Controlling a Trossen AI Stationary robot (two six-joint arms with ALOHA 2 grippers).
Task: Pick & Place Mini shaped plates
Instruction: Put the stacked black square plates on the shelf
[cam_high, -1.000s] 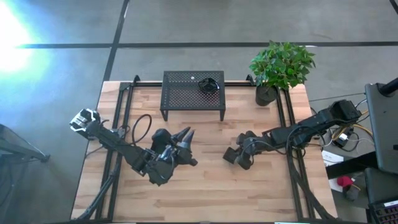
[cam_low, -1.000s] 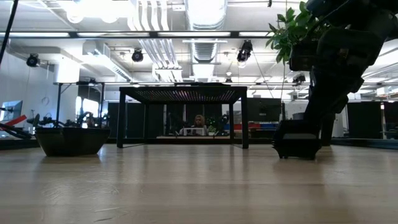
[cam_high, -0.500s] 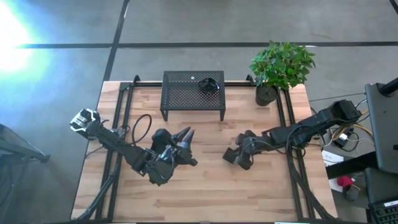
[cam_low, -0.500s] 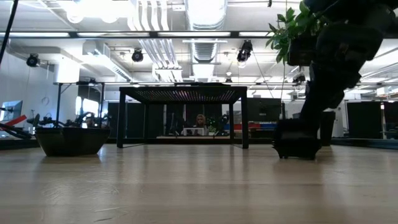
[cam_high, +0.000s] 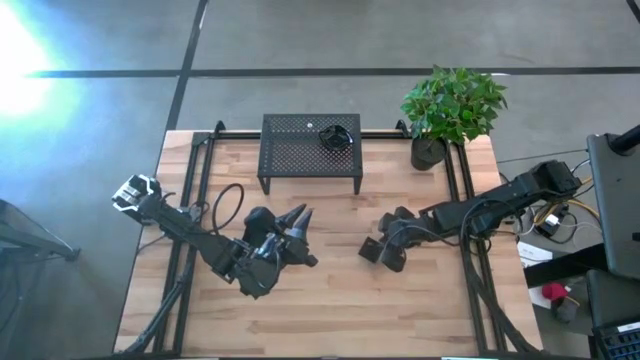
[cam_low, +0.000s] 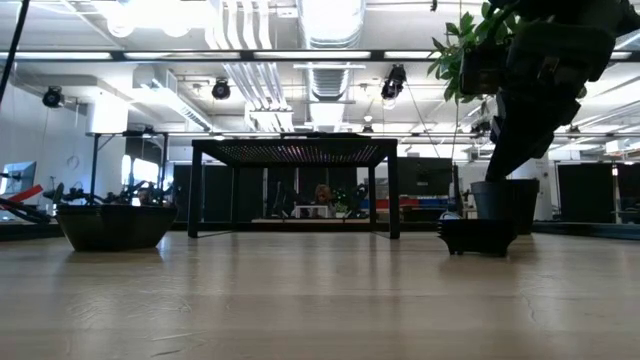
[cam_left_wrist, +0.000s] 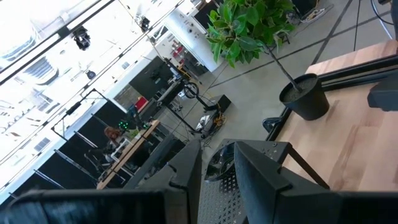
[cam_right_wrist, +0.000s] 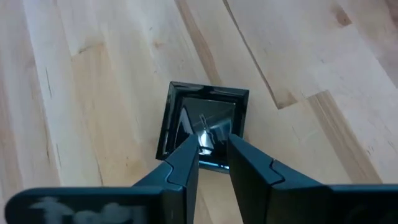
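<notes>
Hovering over a square mini plate (cam_right_wrist: 204, 127) lying flat on the desk (cam_high: 330, 300), the right hand (cam_right_wrist: 212, 148) is holding its fingers narrowly apart at the plate's near rim. The left hand (cam_high: 302, 218) is waiting left of centre, fingers slightly parted around nothing.

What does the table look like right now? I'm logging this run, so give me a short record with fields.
surface: wooden table
stand: black mesh stand at the far edge, small dark dish on top
plant: potted plant at the far right corner
square dish: small glossy black square dish flat on the wood, right of centre
right gripper: over the square dish's near rim, fingers narrowly apart
left gripper: left of centre, tilted up off the table, holding nothing visible
bowl: dark bowl on the table in the low view
</notes>
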